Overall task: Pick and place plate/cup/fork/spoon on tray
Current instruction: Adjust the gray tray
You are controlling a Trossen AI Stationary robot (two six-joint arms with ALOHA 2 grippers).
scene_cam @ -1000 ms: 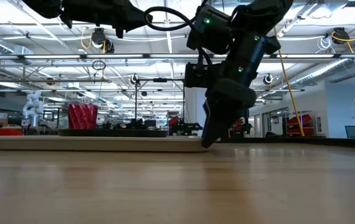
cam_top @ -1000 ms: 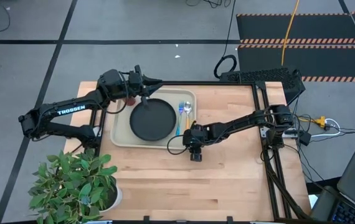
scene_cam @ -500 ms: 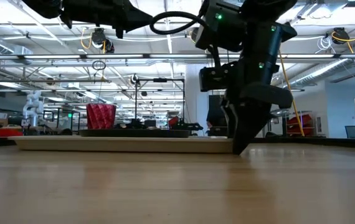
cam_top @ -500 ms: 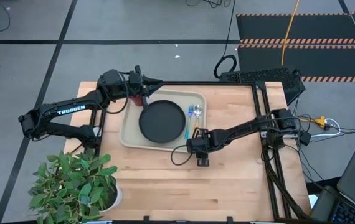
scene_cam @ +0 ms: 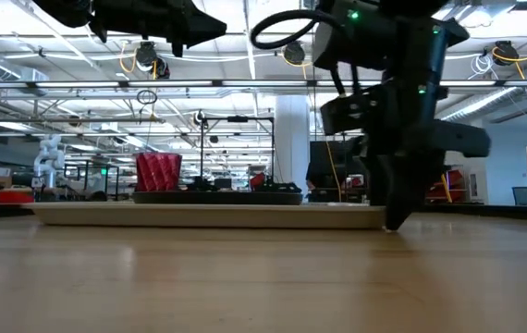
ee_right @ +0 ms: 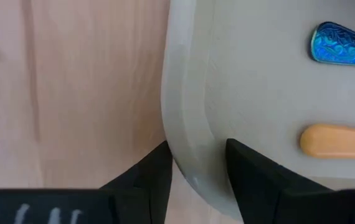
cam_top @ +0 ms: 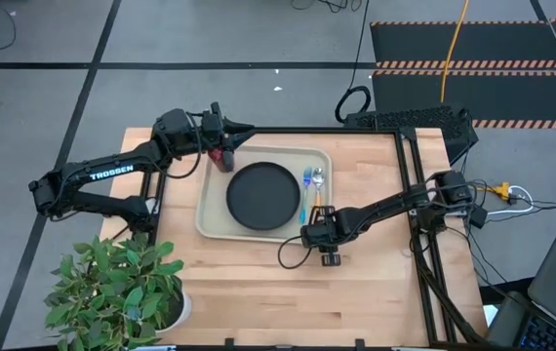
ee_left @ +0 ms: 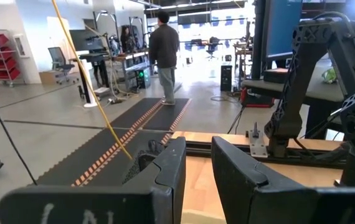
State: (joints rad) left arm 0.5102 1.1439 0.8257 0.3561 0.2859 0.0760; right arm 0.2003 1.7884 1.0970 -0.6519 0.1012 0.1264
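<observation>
gripping the tray's near right rim, the right gripper has one finger on the outside of the raised edge and the other inside it, jaws clamped on the tray near its near right corner. just inside that corner the wrist view shows the end of the spoon's orange handle and the tip of the blue fork. from above, the spoon and fork lie side by side along the tray's right part, the black plate sits in the middle, and the red cup stands at the far left corner. all four pieces look loaded, so the step in hand seems to be shifting the tray itself. next move likely calls for letting go of the rim and lifting clear without jolting the cutlery. the left gripper hangs above the cup, fingers slightly apart and empty.
</observation>
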